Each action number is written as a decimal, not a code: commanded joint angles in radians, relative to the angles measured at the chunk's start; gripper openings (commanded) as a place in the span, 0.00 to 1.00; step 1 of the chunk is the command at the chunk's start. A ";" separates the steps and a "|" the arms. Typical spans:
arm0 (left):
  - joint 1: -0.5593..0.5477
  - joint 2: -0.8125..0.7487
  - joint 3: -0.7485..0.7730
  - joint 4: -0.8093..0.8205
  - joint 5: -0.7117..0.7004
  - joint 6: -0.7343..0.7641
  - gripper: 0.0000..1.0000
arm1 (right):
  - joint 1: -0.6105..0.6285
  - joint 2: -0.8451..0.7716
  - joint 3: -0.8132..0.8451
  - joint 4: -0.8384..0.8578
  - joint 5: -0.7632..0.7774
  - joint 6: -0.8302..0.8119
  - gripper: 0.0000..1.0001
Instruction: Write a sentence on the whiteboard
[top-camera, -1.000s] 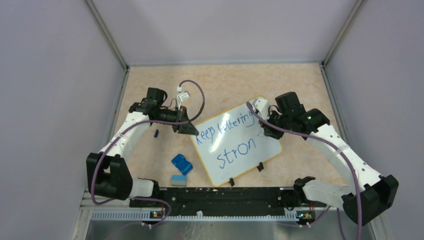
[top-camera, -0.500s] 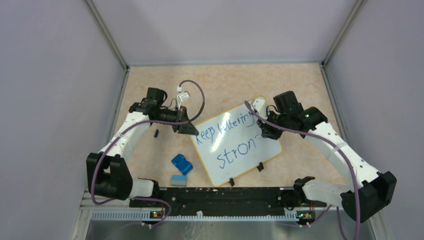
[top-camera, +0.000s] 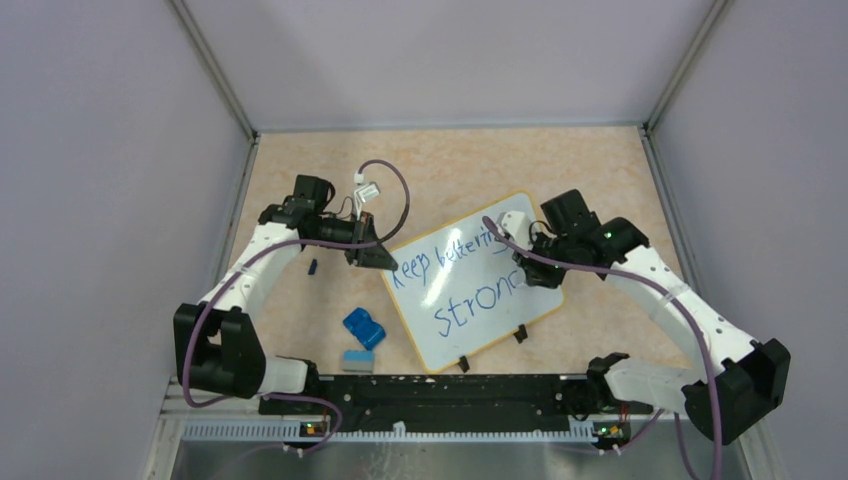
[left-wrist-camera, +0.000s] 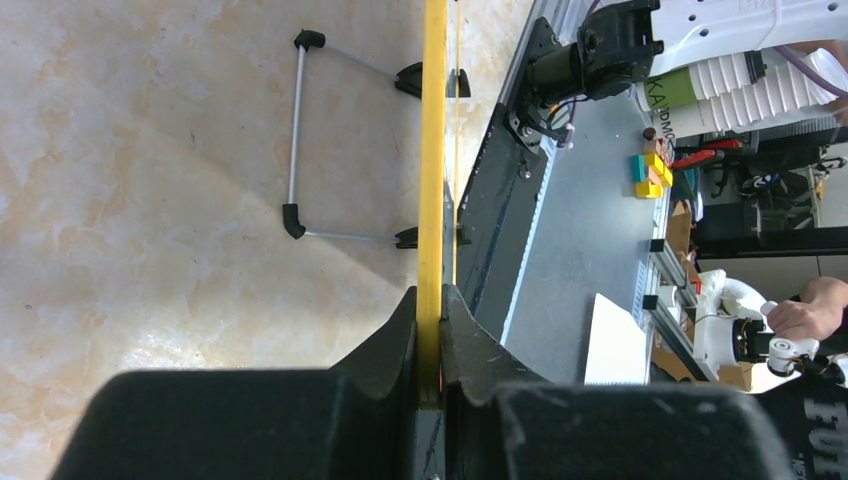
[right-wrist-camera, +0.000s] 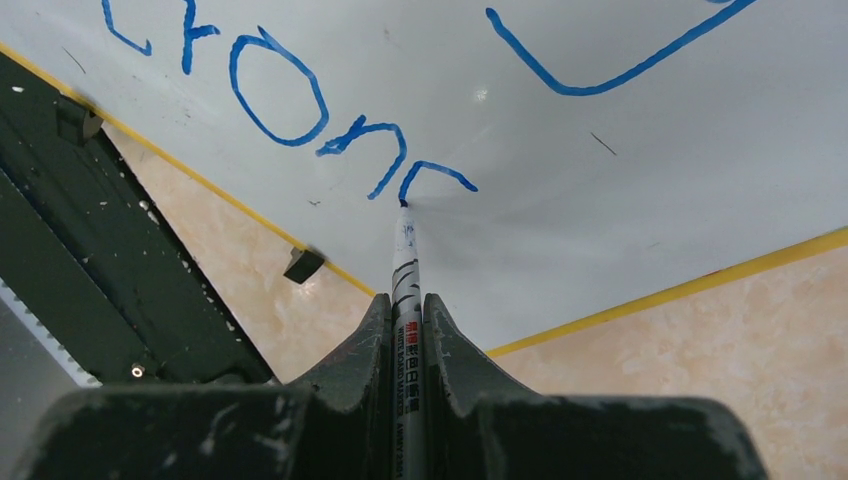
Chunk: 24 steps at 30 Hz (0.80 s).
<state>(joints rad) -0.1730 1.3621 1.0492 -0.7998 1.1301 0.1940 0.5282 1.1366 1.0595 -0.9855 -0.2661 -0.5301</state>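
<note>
A beige marbled surface sat enclosed by plain lavender panels: a left wall, a far wall and a right wall, joined by grey metal posts. A black rail ran along its near edge, with a grey metal bench beyond.

Whiteboard mid-table. Left gripper on its left edge, right gripper with marker over its right side. Eraser front-left.

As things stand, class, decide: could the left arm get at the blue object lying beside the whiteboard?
Probably not yet: the left gripper is clamped on the rim of the whiteboard. The blue object lies unobstructed nearby, so only that grip stands in the way.
</note>
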 joint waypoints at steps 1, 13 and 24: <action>-0.017 0.028 -0.014 0.025 -0.086 0.067 0.00 | 0.008 -0.017 -0.006 0.019 0.063 -0.022 0.00; -0.019 0.025 -0.014 0.025 -0.088 0.065 0.00 | -0.022 -0.028 0.055 0.086 0.118 0.025 0.00; -0.019 0.019 -0.016 0.024 -0.090 0.067 0.00 | -0.027 -0.026 0.096 0.110 0.110 0.045 0.00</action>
<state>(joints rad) -0.1730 1.3647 1.0492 -0.7971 1.1332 0.1932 0.5121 1.1286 1.1023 -0.9562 -0.1780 -0.4934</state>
